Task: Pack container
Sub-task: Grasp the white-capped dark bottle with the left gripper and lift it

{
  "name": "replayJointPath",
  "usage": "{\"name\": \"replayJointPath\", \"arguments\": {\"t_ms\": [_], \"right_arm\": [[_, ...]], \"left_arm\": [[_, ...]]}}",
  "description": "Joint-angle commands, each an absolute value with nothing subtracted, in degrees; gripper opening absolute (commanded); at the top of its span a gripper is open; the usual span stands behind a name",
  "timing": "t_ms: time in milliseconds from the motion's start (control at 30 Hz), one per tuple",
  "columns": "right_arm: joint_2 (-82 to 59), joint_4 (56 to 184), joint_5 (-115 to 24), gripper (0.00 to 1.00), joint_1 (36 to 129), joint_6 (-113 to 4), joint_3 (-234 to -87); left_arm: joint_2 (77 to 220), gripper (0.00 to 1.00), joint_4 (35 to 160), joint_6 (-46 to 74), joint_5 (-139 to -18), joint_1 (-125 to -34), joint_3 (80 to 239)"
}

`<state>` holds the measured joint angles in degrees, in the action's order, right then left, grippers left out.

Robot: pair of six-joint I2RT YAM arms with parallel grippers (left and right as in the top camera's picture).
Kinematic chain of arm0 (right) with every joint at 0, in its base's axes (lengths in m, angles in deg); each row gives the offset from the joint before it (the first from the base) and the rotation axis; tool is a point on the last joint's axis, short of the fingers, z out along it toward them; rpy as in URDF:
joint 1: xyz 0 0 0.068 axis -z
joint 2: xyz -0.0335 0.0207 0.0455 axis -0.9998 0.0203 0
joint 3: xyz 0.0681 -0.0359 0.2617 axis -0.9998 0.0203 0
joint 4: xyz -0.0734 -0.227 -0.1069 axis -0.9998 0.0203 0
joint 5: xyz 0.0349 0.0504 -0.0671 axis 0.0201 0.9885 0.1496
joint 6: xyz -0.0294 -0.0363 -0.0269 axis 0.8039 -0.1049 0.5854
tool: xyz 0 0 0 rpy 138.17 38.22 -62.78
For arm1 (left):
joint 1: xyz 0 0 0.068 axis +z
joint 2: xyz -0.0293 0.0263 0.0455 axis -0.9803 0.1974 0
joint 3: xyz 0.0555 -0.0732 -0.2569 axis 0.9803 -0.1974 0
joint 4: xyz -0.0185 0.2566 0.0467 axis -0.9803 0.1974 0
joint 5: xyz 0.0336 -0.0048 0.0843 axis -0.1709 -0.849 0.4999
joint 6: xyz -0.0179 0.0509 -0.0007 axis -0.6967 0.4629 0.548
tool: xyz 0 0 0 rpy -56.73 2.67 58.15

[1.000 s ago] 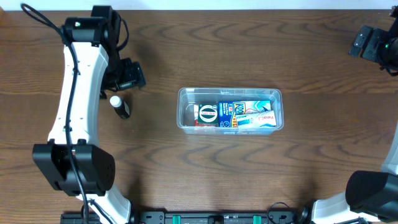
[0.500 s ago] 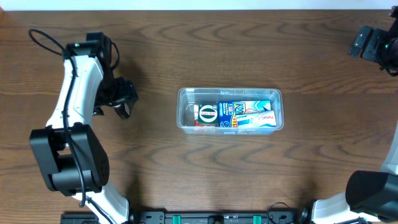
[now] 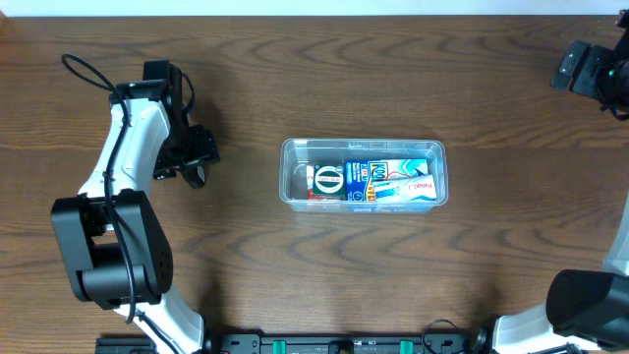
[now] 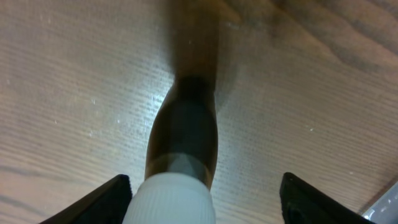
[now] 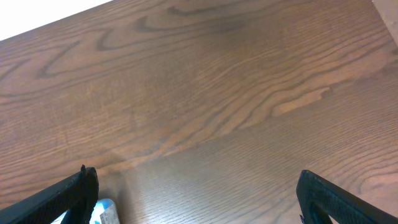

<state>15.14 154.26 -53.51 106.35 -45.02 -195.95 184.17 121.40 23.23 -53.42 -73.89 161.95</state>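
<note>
- Right up against the left wrist camera, a white cap (image 4: 171, 200) fills the bottom of the frame. It sits between the two dark fingers (image 4: 106, 199) of the left gripper (image 4: 205, 199).
- That gripper is released, jaws spread. The finger at lower left is just beside the cap, the one at lower right is well apart from it, and nothing is clamped.
- Beyond the cap runs its dark bottle (image 4: 185, 130), standing upright on the wooden tabletop (image 4: 68, 81). It points toward the top of the frame, where it blurs out.
- Over to the right wrist camera: the right gripper (image 5: 205, 199) is released too, with its fingertips at the two bottom corners and wood grain between them.
- Now the overhead view. The left arm (image 3: 123, 177) reaches up the left side of the frame, its gripper low over the bottle in the upper left. Most of the bottle is hidden beneath it.
- The container (image 3: 364, 144) sits mid-frame, a touch right of centre. It lies flat on the tabletop with its long side running left to right, well apart from the left gripper.
- Inside it, packets (image 3: 369, 180) lie flat toward the lower long wall: a black-and-white one at the left, a blue one in the middle, a pale one with red print at the right.
- Farthest off, in the upper right corner, the right gripper hangs well apart from the container.
</note>
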Motion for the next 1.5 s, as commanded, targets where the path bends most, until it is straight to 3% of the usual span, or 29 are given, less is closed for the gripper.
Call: {"name": "replayJointPath", "arguments": {"t_ms": [0,233,500,733,1167,1467], "right_arm": [[14.62,154.35,-53.88,0.99,106.4,-45.74,-196.47],[14.62,154.35,-53.88,0.99,106.4,-45.72,-196.47],[14.62,154.35,-53.88,0.99,106.4,-45.72,-196.47],[14.62,154.35,-53.88,0.99,106.4,-45.72,-196.47],[14.62,154.35,-53.88,0.99,106.4,-45.72,-196.47],[14.62,154.35,-53.88,0.99,106.4,-45.72,-196.47]], "left_arm": [[184.59,0.75,120.68,24.1,-52.99,-73.91,161.74],[184.59,0.65,119.74,24.1,-52.64,-73.91,161.74],[184.59,0.4,120.07,24.1,-52.64,-73.91,161.76],[184.59,0.3,121.47,24.08,-51.5,-73.91,162.3],[184.37,0.27,134.19,24.06,-51.37,-74.58,174.57],[184.13,0.27,147.81,24.04,-54.34,-82.78,187.75]]}}
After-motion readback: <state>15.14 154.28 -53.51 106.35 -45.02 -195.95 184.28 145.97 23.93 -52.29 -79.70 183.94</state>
